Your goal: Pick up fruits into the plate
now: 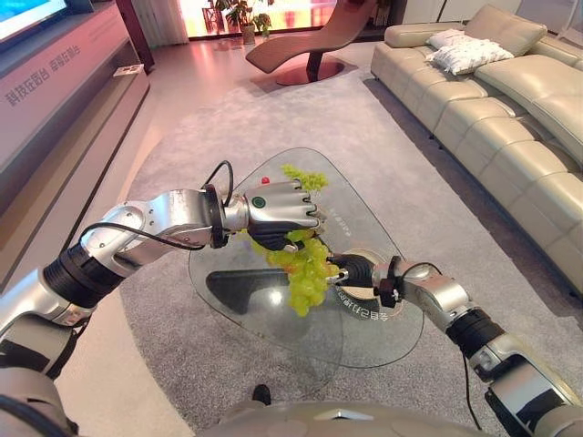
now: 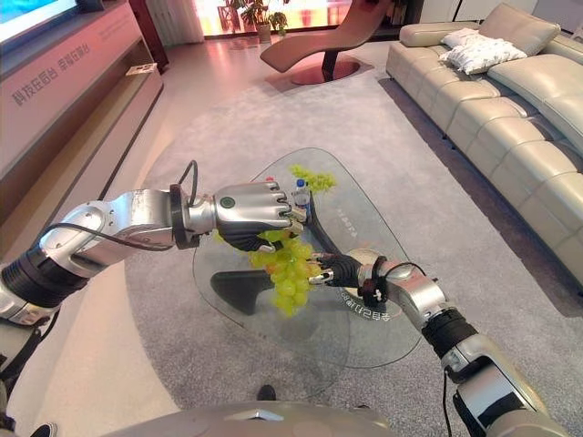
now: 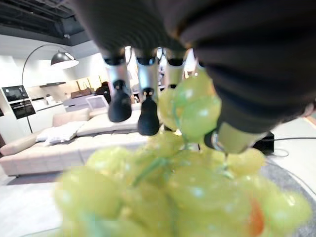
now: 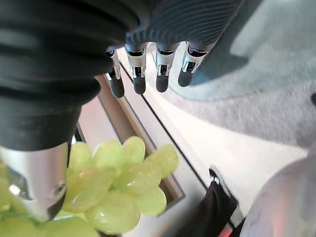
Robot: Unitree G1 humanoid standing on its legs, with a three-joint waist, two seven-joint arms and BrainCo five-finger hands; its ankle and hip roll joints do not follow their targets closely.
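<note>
Rounded clear glass table [image 1: 383, 337]; left hand [image 1: 278, 211] fingers curled round glossy green grapes [image 1: 305, 273]; right hand [image 1: 353, 270] fingers straight beside bunch.

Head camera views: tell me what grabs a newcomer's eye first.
A bunch of green grapes hangs above the glass table, gripped from above by the left hand. The right hand meets the bunch from the side, its fingers straight. A beige sofa stands along the robot's right.
</note>
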